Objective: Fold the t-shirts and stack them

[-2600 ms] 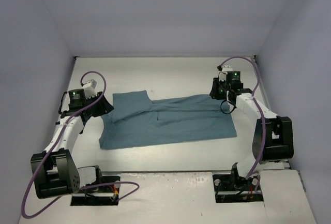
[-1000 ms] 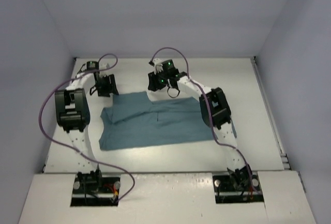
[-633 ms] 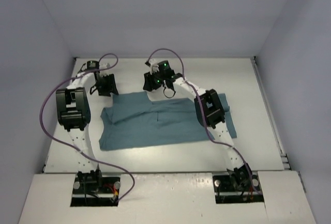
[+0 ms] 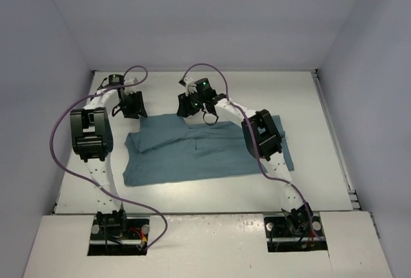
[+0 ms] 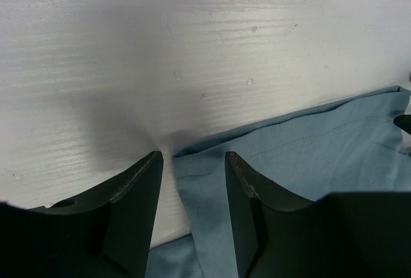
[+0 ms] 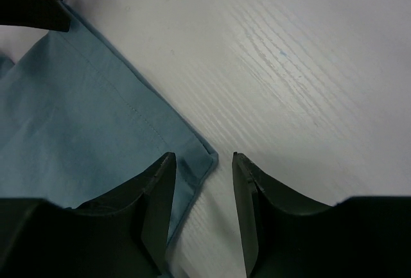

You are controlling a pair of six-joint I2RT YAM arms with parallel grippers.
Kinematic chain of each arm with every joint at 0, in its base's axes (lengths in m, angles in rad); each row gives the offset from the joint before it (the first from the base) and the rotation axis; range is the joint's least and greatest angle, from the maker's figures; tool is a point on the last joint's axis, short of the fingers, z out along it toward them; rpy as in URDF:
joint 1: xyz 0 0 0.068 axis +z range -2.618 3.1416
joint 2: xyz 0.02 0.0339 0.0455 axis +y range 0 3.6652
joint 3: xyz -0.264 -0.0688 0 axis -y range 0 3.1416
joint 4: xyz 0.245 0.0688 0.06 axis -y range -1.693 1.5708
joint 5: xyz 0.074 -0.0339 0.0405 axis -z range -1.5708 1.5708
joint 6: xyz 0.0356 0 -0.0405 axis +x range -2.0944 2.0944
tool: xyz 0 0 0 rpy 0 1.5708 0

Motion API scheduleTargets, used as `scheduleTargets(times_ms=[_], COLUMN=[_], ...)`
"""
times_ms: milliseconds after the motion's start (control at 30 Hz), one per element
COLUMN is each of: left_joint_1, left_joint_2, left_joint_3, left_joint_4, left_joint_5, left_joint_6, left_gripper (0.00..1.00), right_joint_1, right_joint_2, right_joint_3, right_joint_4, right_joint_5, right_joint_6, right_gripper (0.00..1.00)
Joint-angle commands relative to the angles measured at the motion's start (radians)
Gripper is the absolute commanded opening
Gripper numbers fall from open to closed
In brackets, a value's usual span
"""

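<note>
The white desk (image 4: 308, 98) carries a single teal t-shirt (image 4: 205, 156), lying flat across its middle and already partly folded, with a rectangular flap reaching toward the far side on the left. The right arm (image 4: 260, 133) stretches diagonally over the shirt's right half to get at that flap.

Both tools sit at the flap's far edge. The left end effector (image 4: 131, 108) is at the outer far corner. In its wrist view its fingers (image 5: 138, 188) are spread, with the stitched corner of the cloth in the gap, nearer the left-hand finger, and nothing pinched. The right end effector (image 4: 186, 106) is at the flap's other far corner, nearer the desk's centre. Its jaws also stand apart, straddling the hemmed tip, with bare desk under one side of the gap.

The risk, as I judge it, is a thin grip. Each corner barely reaches between the fingers, so a closing jaw could slip off the tip and shut on nothing, or catch only one layer of the doubled hem. If one side holds and the other misses, the fold would skew – and the right arm passing low over the cloth could drag the layers beneath it
</note>
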Motion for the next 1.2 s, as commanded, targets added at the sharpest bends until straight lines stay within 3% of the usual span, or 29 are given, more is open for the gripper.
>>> scheduleTargets(times_ms=[0,267,467,733,833,1033,1167], left_joint_1=[-0.012,-0.018,-0.017,-0.01,-0.01,-0.028,-0.045], left_joint_2=[0.021,0.023,0.025,-0.092,-0.155,-0.366,-0.502], left_joint_3=[0.019,0.015,0.037,0.128,0.132,-0.02,-0.212], left_joint_4=[-0.031,-0.035,-0.035,-0.033,-0.032,-0.03,-0.001], left_joint_5=[0.018,0.032,0.049,0.09,0.127,0.115,0.09], left_joint_6=[0.023,0.04,0.068,0.142,0.152,0.154,0.134], left_gripper=[0.36,0.15,0.01,0.0,0.0,0.0,0.0], right_joint_1=[0.018,0.019,0.018,0.007,0.008,0.019,0.029], right_joint_2=[-0.054,-0.039,-0.027,-0.091,-0.163,-0.322,-0.43], right_joint_3=[-0.018,0.01,0.056,0.115,0.068,-0.144,-0.281], right_joint_4=[-0.044,-0.045,-0.046,-0.046,-0.046,-0.045,-0.044], right_joint_5=[0.011,0.007,0.016,0.06,0.065,0.067,0.073], right_joint_6=[-0.002,0.002,-0.011,-0.063,-0.102,-0.156,-0.184], right_gripper=[0.36,0.24,0.01,0.0,0.0,0.0,0.0])
